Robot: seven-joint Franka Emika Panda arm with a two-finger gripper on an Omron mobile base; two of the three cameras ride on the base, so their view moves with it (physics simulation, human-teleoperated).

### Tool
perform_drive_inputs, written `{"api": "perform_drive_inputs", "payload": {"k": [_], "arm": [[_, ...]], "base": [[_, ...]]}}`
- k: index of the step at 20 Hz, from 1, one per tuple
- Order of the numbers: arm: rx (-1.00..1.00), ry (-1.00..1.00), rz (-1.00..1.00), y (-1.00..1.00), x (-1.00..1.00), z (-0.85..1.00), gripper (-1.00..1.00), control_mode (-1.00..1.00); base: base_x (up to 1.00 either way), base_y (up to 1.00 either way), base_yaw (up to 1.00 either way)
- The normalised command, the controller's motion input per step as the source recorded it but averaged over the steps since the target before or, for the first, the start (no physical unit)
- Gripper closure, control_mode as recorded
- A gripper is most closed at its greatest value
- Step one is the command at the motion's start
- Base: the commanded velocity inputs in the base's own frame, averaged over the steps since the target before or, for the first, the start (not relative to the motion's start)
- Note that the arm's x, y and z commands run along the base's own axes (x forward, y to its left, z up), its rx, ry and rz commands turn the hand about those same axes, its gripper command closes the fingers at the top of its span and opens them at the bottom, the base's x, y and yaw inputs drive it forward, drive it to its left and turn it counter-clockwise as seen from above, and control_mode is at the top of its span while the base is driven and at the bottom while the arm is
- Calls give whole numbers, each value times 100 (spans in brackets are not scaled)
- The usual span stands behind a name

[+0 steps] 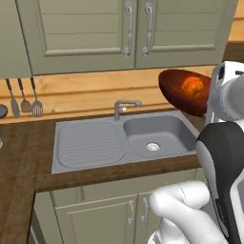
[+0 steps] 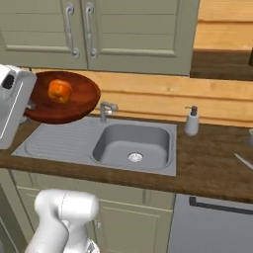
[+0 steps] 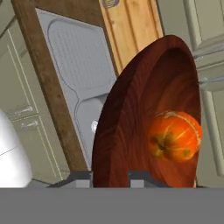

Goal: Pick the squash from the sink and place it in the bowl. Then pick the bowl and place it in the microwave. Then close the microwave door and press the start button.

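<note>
My gripper (image 3: 111, 179) is shut on the near rim of the glossy reddish-brown bowl (image 3: 131, 127), with one fingertip on each side of the rim. The bowl (image 1: 178, 88) hangs tilted in the air above the right end of the sink (image 1: 143, 128). In the right base view the bowl (image 2: 74, 104) floats over the drainboard of the sink (image 2: 118, 141), beside the white hand. The small orange squash (image 3: 174, 136) lies inside the bowl, and it also shows as the squash (image 1: 192, 87) and the squash (image 2: 60, 91). The sink basin is empty. The microwave and its door are out of view.
A bent-spout faucet (image 1: 125, 106) stands behind the basin. A soap dispenser (image 2: 191, 122) sits on the counter right of the sink. Kitchen utensils (image 1: 24, 100) hang on the wall at left. Upper cabinet doors (image 1: 128, 28) are close above the bowl.
</note>
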Motion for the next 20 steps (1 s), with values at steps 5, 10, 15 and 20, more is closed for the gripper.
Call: {"api": "perform_drive_inputs", "payload": {"k": [5,10,15,20], "arm": [[0,0,0,0,0,0,100,100],[0,0,0,0,0,0,100,100],[0,0,0,0,0,0,100,100],[0,0,0,0,0,0,100,100]], "base": [[-27,-7,-50],[-4,-24,-70],[-1,-22,-80],[0,-20,-83]]}}
